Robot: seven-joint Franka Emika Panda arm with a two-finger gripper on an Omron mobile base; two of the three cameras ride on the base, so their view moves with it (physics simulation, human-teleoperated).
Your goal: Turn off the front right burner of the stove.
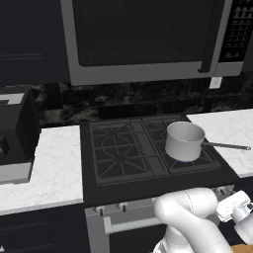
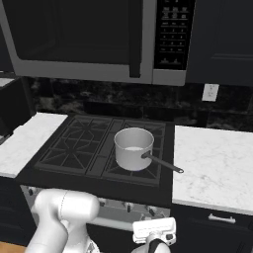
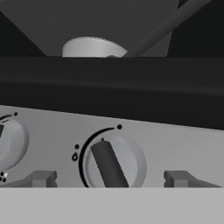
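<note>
The stove is a black gas cooktop over a steel front. On its front right burner stands a steel saucepan. In the hand view a round steel knob with a dark bar, tilted top-left, faces me on the front panel. My gripper is open, one of its fingertips on each side of this knob, apart from it. The white hand hangs low before the stove's right front.
A second knob sits at the left of the panel. The saucepan's handle points right over the white counter. A large microwave hangs above. A bar handle runs below the knobs.
</note>
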